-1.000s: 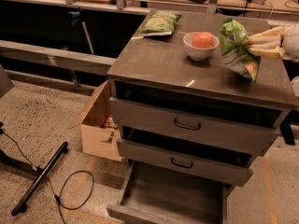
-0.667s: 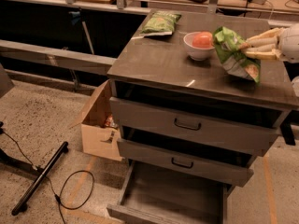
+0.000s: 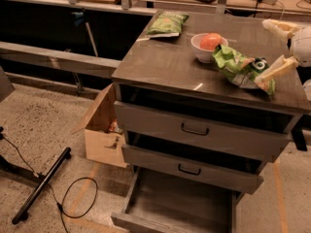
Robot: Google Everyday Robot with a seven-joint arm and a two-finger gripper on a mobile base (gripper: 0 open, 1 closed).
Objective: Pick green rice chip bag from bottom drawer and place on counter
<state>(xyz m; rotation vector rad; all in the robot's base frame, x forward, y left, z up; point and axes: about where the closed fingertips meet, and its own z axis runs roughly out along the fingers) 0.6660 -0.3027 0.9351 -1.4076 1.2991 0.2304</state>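
Observation:
The green rice chip bag [image 3: 238,66] lies on the counter [image 3: 170,64] near its right edge, just right of a white bowl. My gripper [image 3: 262,51] is at the counter's right edge, open. Its upper finger [image 3: 279,28] is well clear of the bag, and its lower finger [image 3: 276,68] rests on or just over the bag's right end. The bottom drawer [image 3: 146,188] is pulled out below the cabinet, and its grey floor shows bare.
A white bowl [image 3: 200,51] holding an orange-red fruit [image 3: 211,41] stands left of the bag. A paler olive-green bag [image 3: 167,23] lies at the counter's back left. Two upper drawers [image 3: 194,130] stand slightly ajar. A cardboard box [image 3: 102,130], a black stand [image 3: 41,186] and a cable [image 3: 77,198] are on the floor at left.
The gripper lowered the bag down and to the left onto the counter, then its fingers spread apart and let go. The bag now lies crumpled.

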